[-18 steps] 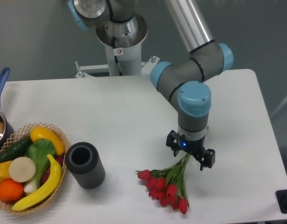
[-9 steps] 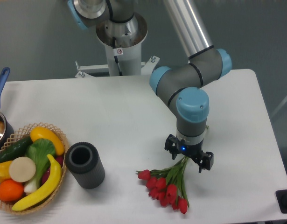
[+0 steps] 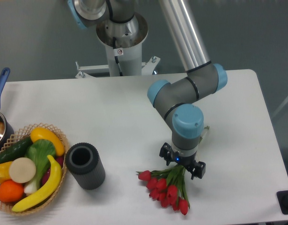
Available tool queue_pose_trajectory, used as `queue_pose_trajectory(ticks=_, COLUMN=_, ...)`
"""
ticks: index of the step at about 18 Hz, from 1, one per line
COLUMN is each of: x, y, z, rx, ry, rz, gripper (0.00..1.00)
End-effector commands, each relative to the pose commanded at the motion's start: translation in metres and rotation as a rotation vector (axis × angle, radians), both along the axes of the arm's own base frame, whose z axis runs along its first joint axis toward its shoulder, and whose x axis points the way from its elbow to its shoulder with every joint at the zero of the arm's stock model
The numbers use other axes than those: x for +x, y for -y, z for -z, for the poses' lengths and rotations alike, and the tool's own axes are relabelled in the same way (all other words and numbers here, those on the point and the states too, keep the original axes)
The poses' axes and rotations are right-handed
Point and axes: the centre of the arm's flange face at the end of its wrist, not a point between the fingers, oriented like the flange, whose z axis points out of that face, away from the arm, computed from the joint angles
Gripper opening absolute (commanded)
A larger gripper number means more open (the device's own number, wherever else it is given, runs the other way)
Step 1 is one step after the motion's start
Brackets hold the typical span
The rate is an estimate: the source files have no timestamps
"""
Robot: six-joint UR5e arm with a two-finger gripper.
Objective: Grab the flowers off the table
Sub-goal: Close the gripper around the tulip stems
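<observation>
The fixed camera shows the flowers [image 3: 167, 186] lying flat near the front edge of the tabletop [image 3: 111, 112], right of centre, red buds fanned toward the front and green stems running back under the pincer [image 3: 181, 165]. The pincer is spread, its fingers straddling the stem bundle just above the buds, with nothing pinched yet. The bunch looks light and soft; the stems would likely flex and slip apart, so the gathered stem section seems the safest hold, sparing the buds from crushing. A dark cylinder [image 3: 85, 166] stands to the left, well apart, and a wicker basket [image 3: 59, 136] of toy produce sits at the front-left corner. Neither blocks the approach.
</observation>
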Motion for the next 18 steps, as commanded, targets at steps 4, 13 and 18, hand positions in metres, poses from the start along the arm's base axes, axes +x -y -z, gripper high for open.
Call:
queue_pose_trajectory(ticks=4, x=0.0, y=0.0, z=0.001, rx=0.001, ry=0.002, rz=-0.003, gripper=0.26)
queue_pose_trajectory(ticks=13, x=0.009, y=-0.002, z=-0.019, rx=0.016, ry=-0.029, rz=-0.024, gripper=0.0)
queue_pose_trajectory(ticks=18, x=-0.002, y=0.014, z=-0.049, rx=-0.009, ry=-0.087, rz=-0.023, gripper=0.0)
